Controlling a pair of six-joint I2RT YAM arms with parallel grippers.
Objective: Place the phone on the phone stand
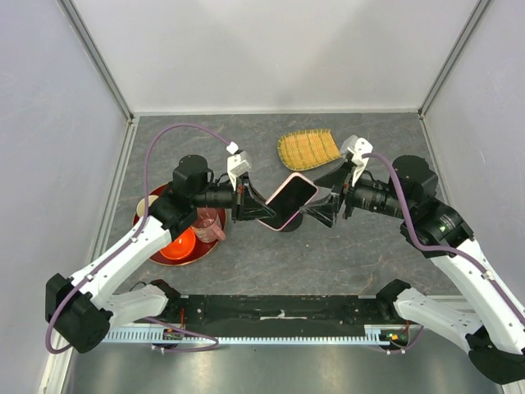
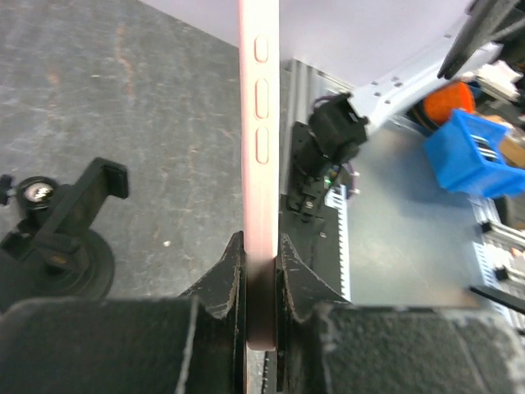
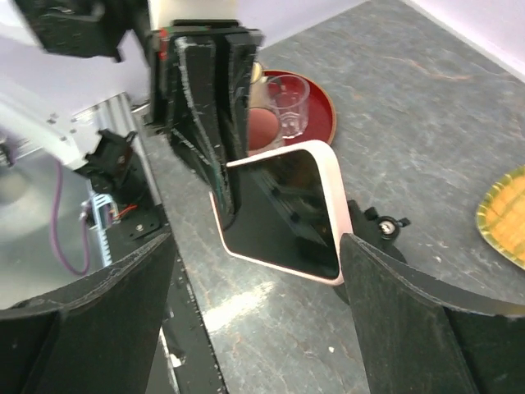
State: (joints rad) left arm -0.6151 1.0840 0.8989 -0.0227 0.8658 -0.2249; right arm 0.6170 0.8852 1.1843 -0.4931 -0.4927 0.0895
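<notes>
— Where's the phone [image 1: 289, 201] right now?

— Up off the table [image 1: 369, 263], beside the stand [image 2: 61, 238] and not on it. From the left wrist camera there's bare grey tabletop between the two. The phone is tilted, with its black screen facing partly up and its pink edge showing all round.

— Who's got it?

— The left gripper [image 1: 248, 207]. Its fingers [image 2: 225, 275] are clamped tight on one short end, one on the screen side and one on the back. That camera sees the pink side edge with its three buttons running straight away from the lens.

— And the other arm?

— The right gripper [image 1: 328, 199] is on the opposite side of the stand from the left one, pointing at the phone's free end. Its fingers [image 3: 107, 320] are spread wide and hold nothing. In its own camera the phone sits in the gap between them, and I can't see either finger touching it. The stand's knob is plainly in view to the right of the phone there.

— Anything else around?

— A red tray [image 1: 156, 238] well away from the stand, out on the left arm's side, with a clear cup [image 1: 209, 226] on it. Beyond the stand, towards the back wall, lies a yellow woven plate [image 1: 308, 148].
</notes>
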